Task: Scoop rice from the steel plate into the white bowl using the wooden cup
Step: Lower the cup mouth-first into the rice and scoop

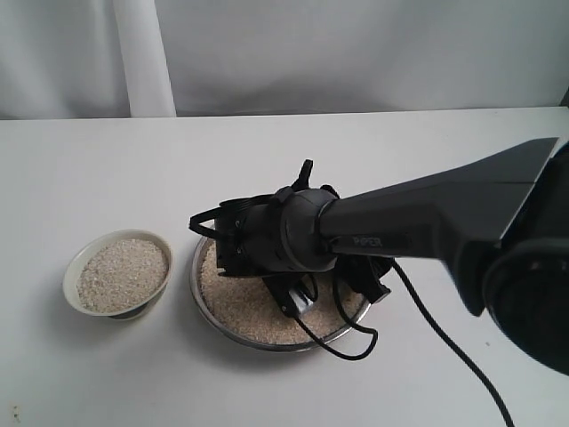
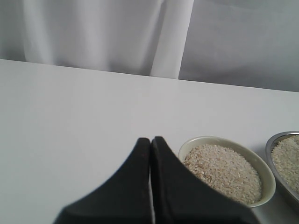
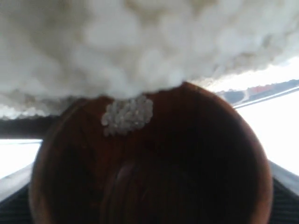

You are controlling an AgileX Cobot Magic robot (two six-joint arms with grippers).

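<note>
The steel plate [image 1: 267, 345] lies mid-table, its floor covered with rice [image 1: 244, 307]. My right gripper [image 1: 222, 245] reaches low over its right part and is shut on the wooden cup [image 3: 154, 163], which the exterior view hides under the gripper. In the right wrist view the cup's mouth is pressed against the rice heap [image 3: 140, 46], with a small clump of grains [image 3: 127, 115] just inside its lip. To the left of the plate stands the white bowl [image 1: 76, 267], heaped with rice [image 1: 123, 274]. My left gripper [image 2: 150, 140] is shut and empty, near the bowl [image 2: 187, 147].
The right arm's dark body [image 1: 427, 218] crosses the right half of the table. Its black cable [image 1: 444, 347] loops down beside the plate. A white curtain [image 1: 142, 53] hangs behind the table's far edge. The plate's rim [image 2: 273, 142] shows beside the bowl in the left wrist view.
</note>
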